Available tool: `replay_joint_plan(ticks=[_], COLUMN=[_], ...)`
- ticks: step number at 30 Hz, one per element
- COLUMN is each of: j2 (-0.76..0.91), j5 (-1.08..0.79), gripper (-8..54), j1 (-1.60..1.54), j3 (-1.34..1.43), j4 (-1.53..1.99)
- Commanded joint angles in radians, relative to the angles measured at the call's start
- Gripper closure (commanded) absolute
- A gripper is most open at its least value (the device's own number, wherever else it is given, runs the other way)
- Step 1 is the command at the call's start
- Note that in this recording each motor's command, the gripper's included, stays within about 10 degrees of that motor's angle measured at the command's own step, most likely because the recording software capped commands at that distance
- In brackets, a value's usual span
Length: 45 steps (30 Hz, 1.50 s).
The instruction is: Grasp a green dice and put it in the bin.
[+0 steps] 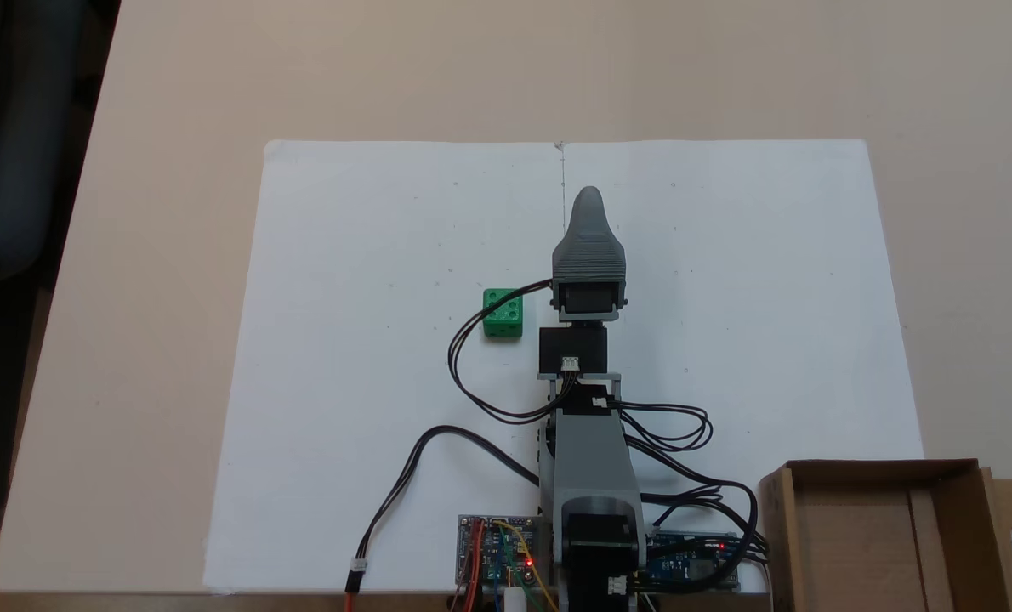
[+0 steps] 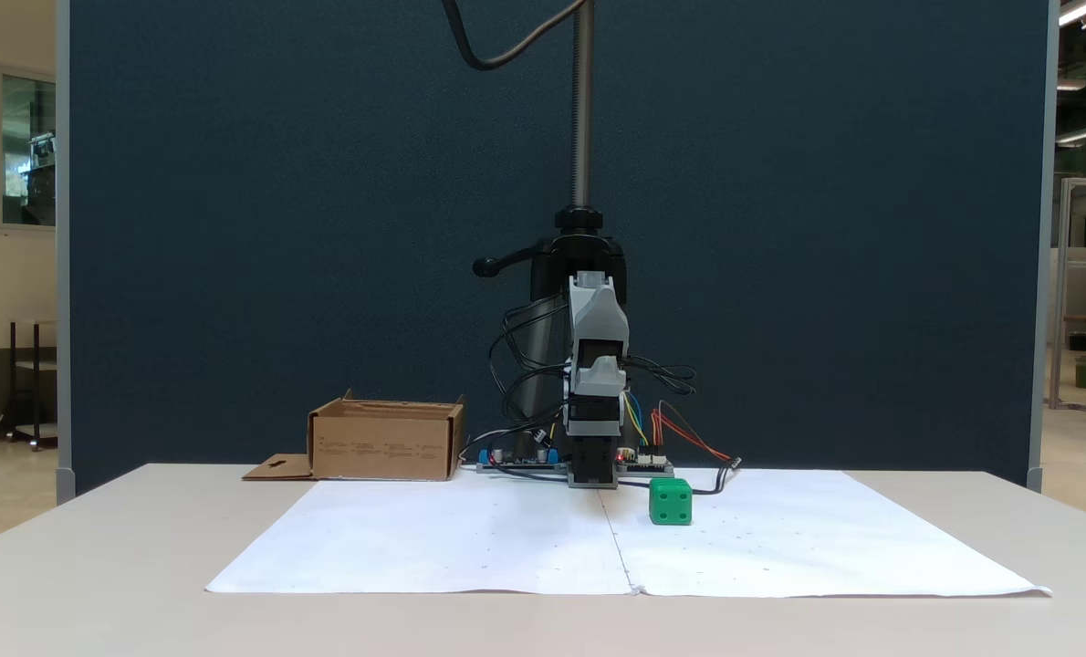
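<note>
Pointing away from the arm's base, the claw (image 1: 589,197) shows from above as one grey tapered tip over the middle crease of the white paper sheet (image 1: 370,255); from the front it (image 2: 593,474) is raised well above the paper at the top of the folded arm. Its jaws lie one behind the other in both fixed views, so I cannot tell how far apart they stand, and nothing is seen in its grip.

Nearest the front camera, the green dice (image 2: 670,501) rests flat on the sheet, just right of the crease and apart from the claw. From above, the green dice (image 1: 503,313) sits to the left of the arm's wrist, near a looping black cable (image 1: 463,340) but clear of the arm itself.

Behind it, the arm's base stands at the sheet's edge between circuit boards (image 1: 493,548) with small red lights lit and coloured wires.

Farther off, the bin (image 2: 386,442) stands on the counter (image 2: 141,547) to the left of the base in the front view, its flap lying flat beside it. From above, the bin (image 1: 957,493) is at the lower right corner, open side up, well apart from the dice.

A dark blue partition (image 2: 278,228) closes the background.
</note>
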Motion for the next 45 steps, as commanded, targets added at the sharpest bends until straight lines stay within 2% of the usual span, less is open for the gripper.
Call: replay_joint_plan(ticks=[1,20,28,34,41,45], j2=[0.112,0.114,0.11,0.11,0.11,0.109], j5=[-0.049,-0.034,-0.04,-0.04,-0.034,-0.034], gripper=[0.6,1.8,6.8,6.7,6.5,2.9], j1=[0.087,0.083,0.077,0.044,0.031,0.037], j3=[0.066,0.066,0.021,-0.098,-0.362,-0.495], j4=[0.058,0.035,0.071,0.411,0.909,1.175])
